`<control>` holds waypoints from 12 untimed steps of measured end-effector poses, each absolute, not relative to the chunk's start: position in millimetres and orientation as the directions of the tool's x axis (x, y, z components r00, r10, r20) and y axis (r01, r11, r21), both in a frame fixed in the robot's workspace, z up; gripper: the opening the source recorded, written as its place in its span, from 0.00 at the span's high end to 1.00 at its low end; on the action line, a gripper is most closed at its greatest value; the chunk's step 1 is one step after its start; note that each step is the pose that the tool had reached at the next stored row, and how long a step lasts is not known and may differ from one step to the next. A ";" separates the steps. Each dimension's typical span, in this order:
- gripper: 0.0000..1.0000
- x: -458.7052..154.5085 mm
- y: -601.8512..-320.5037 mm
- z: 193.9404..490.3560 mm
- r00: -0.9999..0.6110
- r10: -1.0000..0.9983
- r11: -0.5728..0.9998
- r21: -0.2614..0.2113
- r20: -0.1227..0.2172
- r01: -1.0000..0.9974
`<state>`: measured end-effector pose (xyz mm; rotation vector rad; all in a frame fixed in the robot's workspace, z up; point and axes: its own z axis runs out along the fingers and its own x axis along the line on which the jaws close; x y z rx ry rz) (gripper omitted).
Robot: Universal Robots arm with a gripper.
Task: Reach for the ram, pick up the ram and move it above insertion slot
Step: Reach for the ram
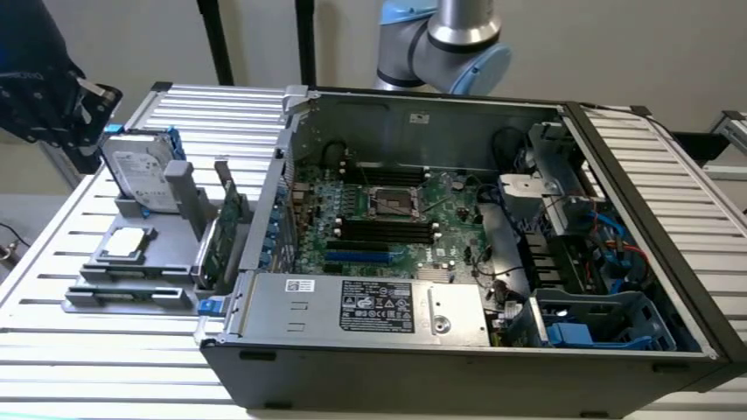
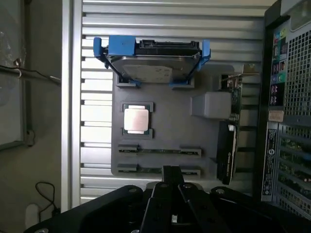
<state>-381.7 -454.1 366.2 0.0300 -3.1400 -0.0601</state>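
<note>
The fingers (image 2: 167, 182) are pressed together with nothing held between them, their tips poised over the middle of the ram (image 2: 141, 170). The ram is the outermost of two green sticks laid in parallel clips along one edge of the grey holder (image 2: 165, 126); it is not touched. The second stick (image 2: 158, 151) lies just beside it, further into the holder, and a processor chip (image 2: 137, 119) is seated next inward. A hard drive (image 2: 153, 63) with blue rails is stood at the holder's opposite edge. An expansion card (image 2: 228, 150) is stood on edge along the holder's side nearest the computer case (image 1: 467, 350). The insertion slot (image 1: 386, 232) is found inside that case, well apart from the holder, with the card and the case wall between. Holder and case are carried by a slatted surface (image 1: 117, 367).
</note>
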 end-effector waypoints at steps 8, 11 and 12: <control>0.89 -369.0 -482.6 361.5 -1.000 -0.019 0.999 0.038 0.001 -0.019; 0.89 -365.3 -492.5 359.6 -1.000 -0.019 0.999 0.038 0.000 -0.019; 0.89 -364.6 -494.8 359.1 -1.000 -0.019 0.999 0.038 0.000 -0.019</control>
